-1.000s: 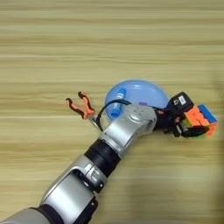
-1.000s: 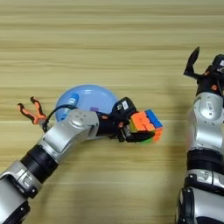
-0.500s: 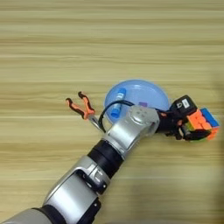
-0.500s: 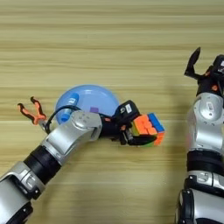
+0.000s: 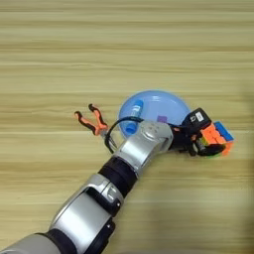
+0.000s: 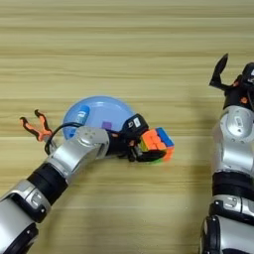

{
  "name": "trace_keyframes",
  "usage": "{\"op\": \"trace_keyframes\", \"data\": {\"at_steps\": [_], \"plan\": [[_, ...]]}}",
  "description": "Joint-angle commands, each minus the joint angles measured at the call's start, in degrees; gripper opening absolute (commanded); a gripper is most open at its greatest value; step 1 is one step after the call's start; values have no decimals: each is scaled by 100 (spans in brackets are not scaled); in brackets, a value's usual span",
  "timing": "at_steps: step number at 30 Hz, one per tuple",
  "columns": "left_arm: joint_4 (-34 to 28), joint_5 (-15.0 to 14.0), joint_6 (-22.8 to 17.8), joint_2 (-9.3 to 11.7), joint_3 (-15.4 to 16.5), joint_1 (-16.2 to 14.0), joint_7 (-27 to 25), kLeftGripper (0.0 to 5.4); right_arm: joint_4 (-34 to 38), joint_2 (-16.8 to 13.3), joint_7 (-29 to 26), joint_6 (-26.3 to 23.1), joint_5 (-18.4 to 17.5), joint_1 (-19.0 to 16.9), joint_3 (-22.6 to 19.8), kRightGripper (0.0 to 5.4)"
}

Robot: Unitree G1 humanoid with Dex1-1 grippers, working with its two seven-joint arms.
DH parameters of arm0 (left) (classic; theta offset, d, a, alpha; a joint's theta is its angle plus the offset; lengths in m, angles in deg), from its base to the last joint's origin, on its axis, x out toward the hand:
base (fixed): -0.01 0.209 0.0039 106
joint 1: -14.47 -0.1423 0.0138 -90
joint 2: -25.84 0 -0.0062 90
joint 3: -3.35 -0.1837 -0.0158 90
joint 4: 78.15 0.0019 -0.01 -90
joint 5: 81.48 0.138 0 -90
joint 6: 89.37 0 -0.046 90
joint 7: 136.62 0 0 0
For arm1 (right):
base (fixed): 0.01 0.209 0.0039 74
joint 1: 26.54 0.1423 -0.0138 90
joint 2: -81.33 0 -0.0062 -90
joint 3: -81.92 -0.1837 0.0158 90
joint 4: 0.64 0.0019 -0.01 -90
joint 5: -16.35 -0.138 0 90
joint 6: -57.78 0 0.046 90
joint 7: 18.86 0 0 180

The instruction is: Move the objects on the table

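The multicoloured puzzle cube [image 5: 217,140] sits low over the table [image 5: 124,44], just right of a shallow blue bowl [image 5: 171,103]. My left gripper [image 5: 199,138] reaches across the bowl's front rim and is shut on the cube's left side [image 6: 157,144]. Inside the bowl, the short blue tube with a white band [image 5: 135,117] lies at the left and the flat purple block [image 5: 161,119] near the middle. My right gripper [image 6: 233,74] is parked at the right edge, raised, with its fingers open and nothing between them.
Orange-handled pliers [image 5: 91,121] lie on the table left of the bowl, close to my left forearm [image 5: 124,168]. My right arm [image 6: 233,149] fills the right edge of the right eye view.
The left gripper carried the cube slightly right, then back a little left. The bowl, the pliers and the right arm have not moved.
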Motion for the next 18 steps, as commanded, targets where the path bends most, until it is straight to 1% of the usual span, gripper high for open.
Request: {"op": "trace_keyframes", "data": {"at_steps": [1,9,11,18], "plan": [[126,138,74,-201,22,279,36,400,90,57,19,-126,-43,-52,-15,540],[129,151,115,-205,13,263,18,470,92,65,22,-129,-38,-53,-3,540],[64,137,101,-201,9,245,-3,490,98,68,22,-129,-34,-58,2,540],[-281,51,13,-187,26,183,-78,537,49,62,-6,-133,-23,-43,20,540]]}}
